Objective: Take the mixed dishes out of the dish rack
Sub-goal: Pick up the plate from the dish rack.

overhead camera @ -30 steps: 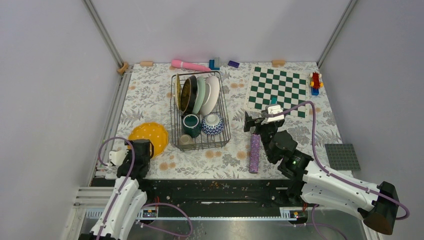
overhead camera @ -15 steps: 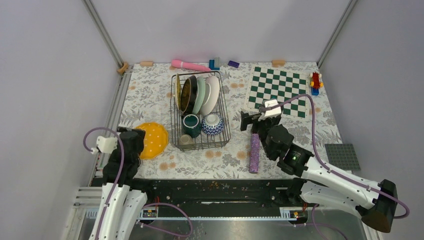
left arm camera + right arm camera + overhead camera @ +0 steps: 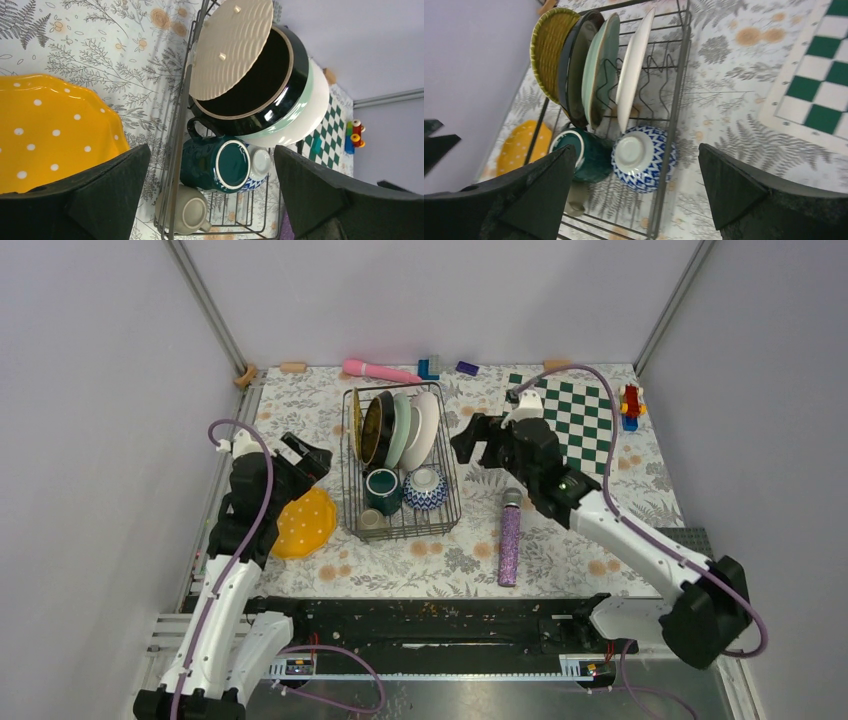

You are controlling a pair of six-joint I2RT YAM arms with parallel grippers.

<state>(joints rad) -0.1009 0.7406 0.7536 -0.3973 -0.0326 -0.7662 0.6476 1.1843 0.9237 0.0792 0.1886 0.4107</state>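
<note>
The black wire dish rack [image 3: 452, 502] holds upright plates: a yellow woven one [image 3: 356, 425], a dark one [image 3: 378, 428], a pale green one [image 3: 400, 428] and a white one [image 3: 422, 428]. In front of them lie a dark teal mug [image 3: 382, 489], a blue patterned bowl [image 3: 426, 488] and a greyish cup [image 3: 371, 520]. A yellow dotted plate [image 3: 303, 522] lies flat on the table left of the rack. My left gripper [image 3: 308, 458] is open and empty just left of the rack. My right gripper [image 3: 475, 445] is open and empty just right of the rack.
A glittery purple cylinder [image 3: 510, 540] lies right of the rack. The green-white chessboard [image 3: 570, 420] is at the back right. A pink tool [image 3: 378, 370], small blocks [image 3: 428, 368] and a toy [image 3: 630, 402] lie along the back edge. A grey baseplate [image 3: 685, 552] is at the right.
My left arm has lifted away from the yellow dotted plate and reached toward the rack's left side. My right arm has moved from the purple cylinder back to the rack's right side.
</note>
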